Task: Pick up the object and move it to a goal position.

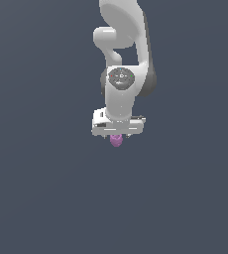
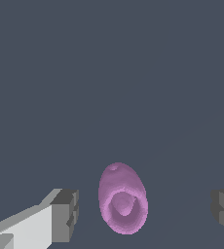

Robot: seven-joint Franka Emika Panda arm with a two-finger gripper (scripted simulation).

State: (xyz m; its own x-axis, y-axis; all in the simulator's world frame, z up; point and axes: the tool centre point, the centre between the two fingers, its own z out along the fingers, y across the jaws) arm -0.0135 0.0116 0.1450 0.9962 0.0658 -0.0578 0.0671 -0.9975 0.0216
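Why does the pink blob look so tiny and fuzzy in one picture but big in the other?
In the exterior view the camera is far off, so the pink blob under the hand is small and blocky; in the wrist view it is close and large, with rough pixel edges. Neither view shows glare or clear shadows.

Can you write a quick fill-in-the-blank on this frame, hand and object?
1. The colour of the lumpy blob is ____.
2. In the wrist view the blob lies ____ the two fingers of the hand.
3. The fingers stand apart with gaps on both sides of the blob, so the hand is ____.
4. In the exterior view the blob shows just ____ the white hand.

Missing words: pink-purple; between; open; below
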